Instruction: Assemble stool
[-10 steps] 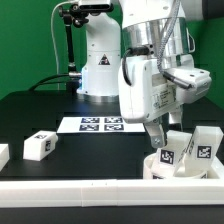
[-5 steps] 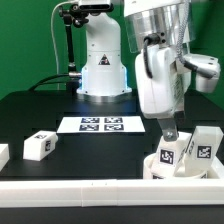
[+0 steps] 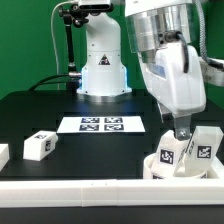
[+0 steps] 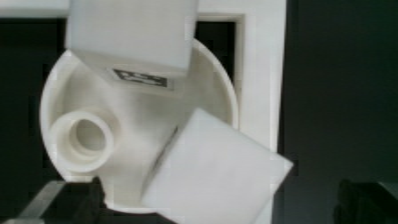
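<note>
Exterior view: the gripper [image 3: 183,128] has been swung toward the exterior view's right and is raised slightly between a leg [image 3: 170,152] and another leg [image 3: 206,146]. The seat [image 3: 153,168] lies just below the jaws, which are open. A leg grasp seems prepared.
</note>
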Motion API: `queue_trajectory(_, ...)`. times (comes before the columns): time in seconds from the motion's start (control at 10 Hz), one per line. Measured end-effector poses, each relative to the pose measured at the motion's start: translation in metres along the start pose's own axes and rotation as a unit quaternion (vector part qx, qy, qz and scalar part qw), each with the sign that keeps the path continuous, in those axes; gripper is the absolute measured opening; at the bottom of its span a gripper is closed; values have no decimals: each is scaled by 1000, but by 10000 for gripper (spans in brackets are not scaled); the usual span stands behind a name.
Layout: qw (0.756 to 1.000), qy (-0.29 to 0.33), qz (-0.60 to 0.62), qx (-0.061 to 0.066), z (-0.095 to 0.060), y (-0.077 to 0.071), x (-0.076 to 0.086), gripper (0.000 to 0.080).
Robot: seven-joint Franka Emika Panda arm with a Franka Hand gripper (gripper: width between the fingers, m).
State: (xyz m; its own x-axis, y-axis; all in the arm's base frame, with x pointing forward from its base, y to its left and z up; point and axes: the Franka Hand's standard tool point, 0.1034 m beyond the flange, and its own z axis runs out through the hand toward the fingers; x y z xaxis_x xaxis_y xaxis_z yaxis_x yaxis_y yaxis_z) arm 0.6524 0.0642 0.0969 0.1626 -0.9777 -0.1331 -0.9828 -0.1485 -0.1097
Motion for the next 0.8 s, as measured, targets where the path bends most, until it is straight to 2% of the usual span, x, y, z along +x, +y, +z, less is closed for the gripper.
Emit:
queue_trajectory(0.1, 997, 6, -81, -2, -1, -1, 0, 649)
queue_trajectory(0.2, 988, 10, -156, 2, -2, -4, -4, 649)
queue_trajectory(0.6, 965, 11, -260, -1, -2, -4, -3, 649)
queue_trajectory(0.8, 937, 23, -348, -12, -2, -3, -3, 649)
